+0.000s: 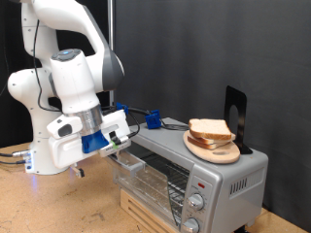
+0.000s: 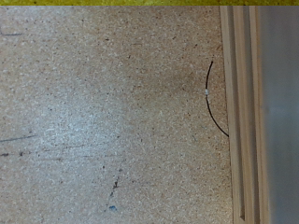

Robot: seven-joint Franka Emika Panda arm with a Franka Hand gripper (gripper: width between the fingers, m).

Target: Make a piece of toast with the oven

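The silver toaster oven (image 1: 209, 180) stands at the exterior view's right, with its two knobs (image 1: 198, 203) at the front. Its glass door (image 1: 146, 177) looks tilted partly open, and the wire rack shows behind it. Two slices of pale bread (image 1: 210, 130) lie stacked on a round wooden plate (image 1: 216, 151) on top of the oven. My gripper (image 1: 122, 144), with blue parts on the hand, is at the door's upper edge, left of the bread. Nothing shows between its fingers. The wrist view shows no fingers, only speckled tabletop (image 2: 103, 112) and a pale edge (image 2: 245, 121).
A black stand (image 1: 236, 113) rises behind the plate. The oven rests on a wooden base (image 1: 146, 210). A thin black wire (image 2: 214, 98) curves on the table beside the pale edge. A black curtain closes the back.
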